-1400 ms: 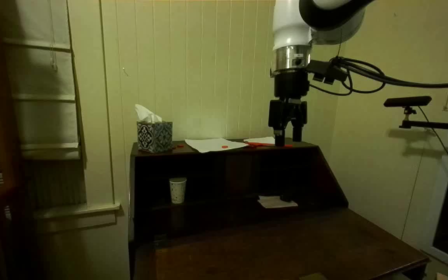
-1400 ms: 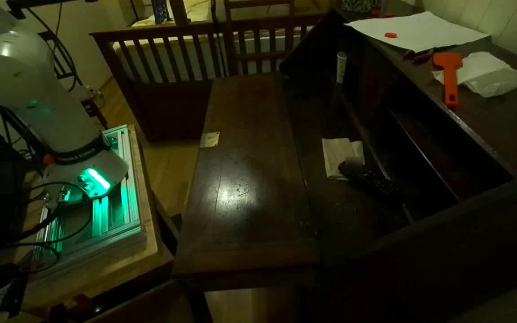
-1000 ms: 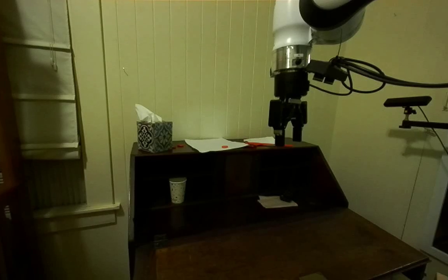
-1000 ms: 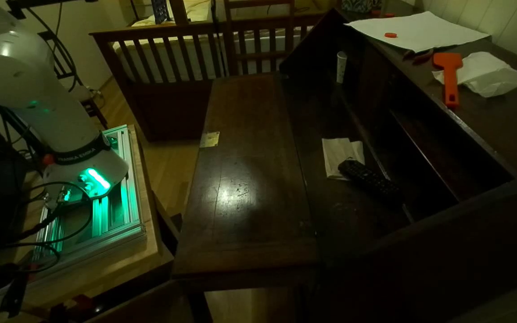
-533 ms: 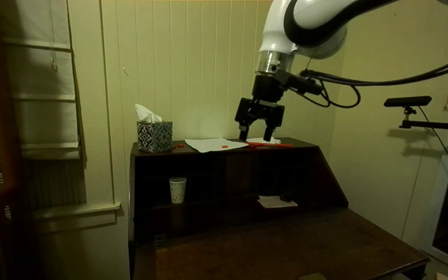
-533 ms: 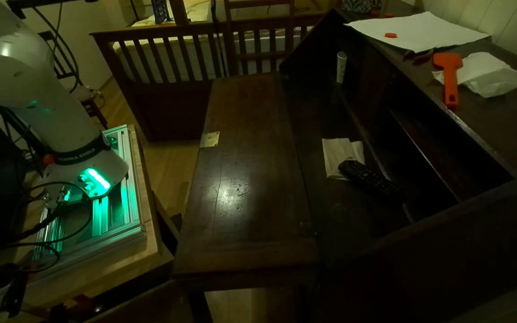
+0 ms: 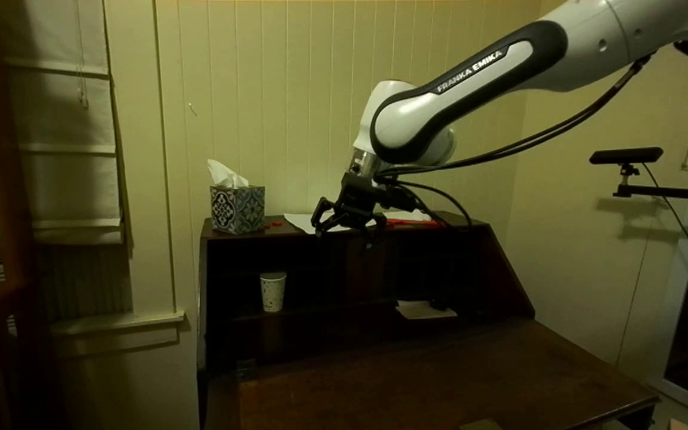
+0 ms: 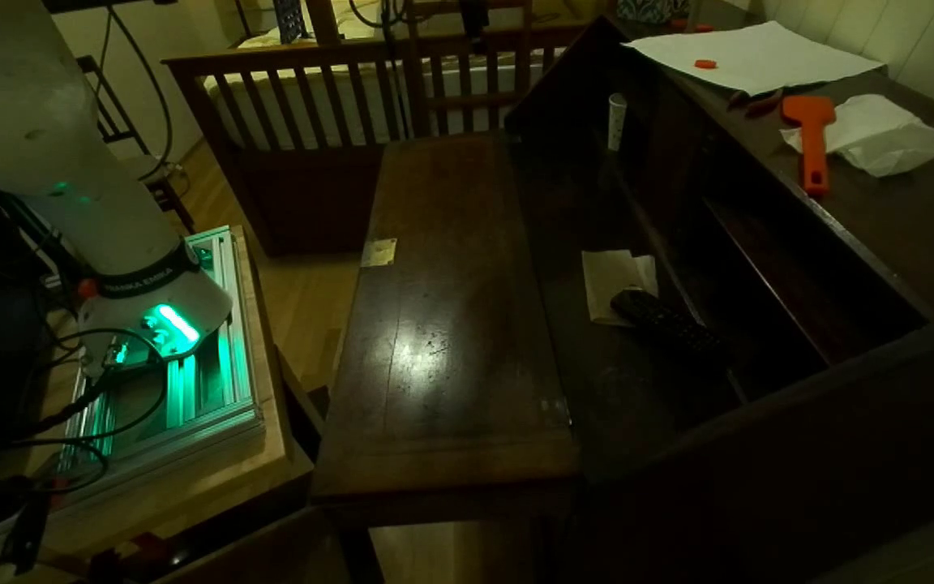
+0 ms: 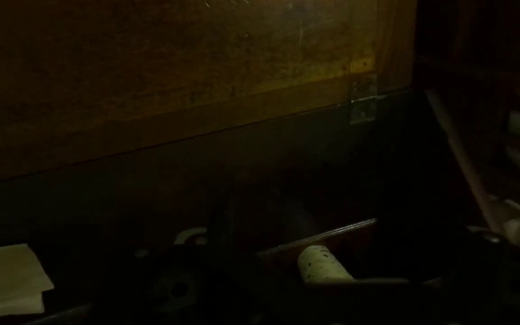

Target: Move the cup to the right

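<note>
Our hand (image 7: 344,237) hangs wide and empty, apart from the upright cup (image 7: 273,292); we judge nothing done yet: reaching, grasping and the rightward move all remain.

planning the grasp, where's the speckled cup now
In an exterior view, the speckled cup stands inside the wooden desk, toward picture left, below and right of the patterned tissue box.
</note>
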Motion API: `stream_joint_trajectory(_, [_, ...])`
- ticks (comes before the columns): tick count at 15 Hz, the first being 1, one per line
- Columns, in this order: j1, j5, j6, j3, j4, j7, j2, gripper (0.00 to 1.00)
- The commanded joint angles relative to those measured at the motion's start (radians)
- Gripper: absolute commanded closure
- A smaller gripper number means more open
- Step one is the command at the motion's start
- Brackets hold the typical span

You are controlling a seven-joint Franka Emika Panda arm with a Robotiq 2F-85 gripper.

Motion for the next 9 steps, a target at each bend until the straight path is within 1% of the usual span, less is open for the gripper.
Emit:
stream_joint_trajectory(1, [0.038,0.000,0.057,-0.058,0.147,0.173,0.176,0.00])
stream_joint_trajectory(4, [0.073,0.002,0.097,-0.109,0.258,0.313,0.302,0.00])
stream_joint_trajectory(6, [0.117,-0.041,0.117,-0.168,0.337,0.437,0.385,0.00])
stream_joint_trajectory(7, [0.121,-0.006,0.104,-0.169,0.380,0.474,0.424,0.00])
stream_joint_trajectory(8, [0.094,-0.001,0.103,-0.146,0.266,0.363,0.330,0.00])
stream_joint_trajectory(9, [0.103,-0.002,0.103,-0.155,0.300,0.398,0.366,0.00])
